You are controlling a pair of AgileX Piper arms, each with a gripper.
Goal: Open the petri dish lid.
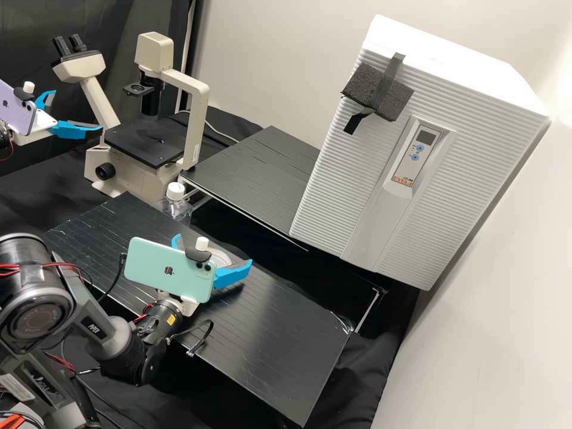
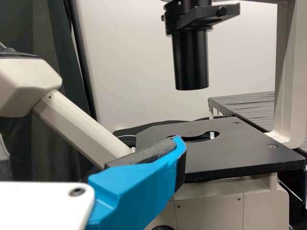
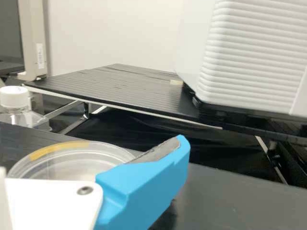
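Petri dish: clear and round, lying on the black counter (image 1: pixel 280 345), with a yellow strip (image 3: pixel 57 150) along part of its rim; the dish (image 1: pixel 221 257) sits at the right gripper, in the space between its fingers as seen in the high view
Lid: cannot tell whether it is seated on the dish
Right gripper (image 1: pixel 214 249): released, its 2 blue fingers spread wide; it is low over the counter, and whether either finger touches the dish is unclear
Left gripper (image 1: pixel 77 109): released and holding nothing, 2 blue fingers well apart, in front of the microscope
Phones: 1 mint green (image 1: pixel 161 268) mounted on the right gripper, 1 lilac (image 1: pixel 16 110) on the left gripper
Microscope: cream body (image 1: pixel 195 113) with a flat black stage (image 2: pixel 230 148), standing beyond the counter
Bottle: clear with a white cap, upright; the bottle (image 1: pixel 177 208) is near the counter's far edge
Incubator-like box: white, ribbed (image 1: pixel 333 173), with a dark foam block (image 1: pixel 369 89) taped to its front
Raised platform: black, slatted (image 1: pixel 256 173), between the microscope and the white box
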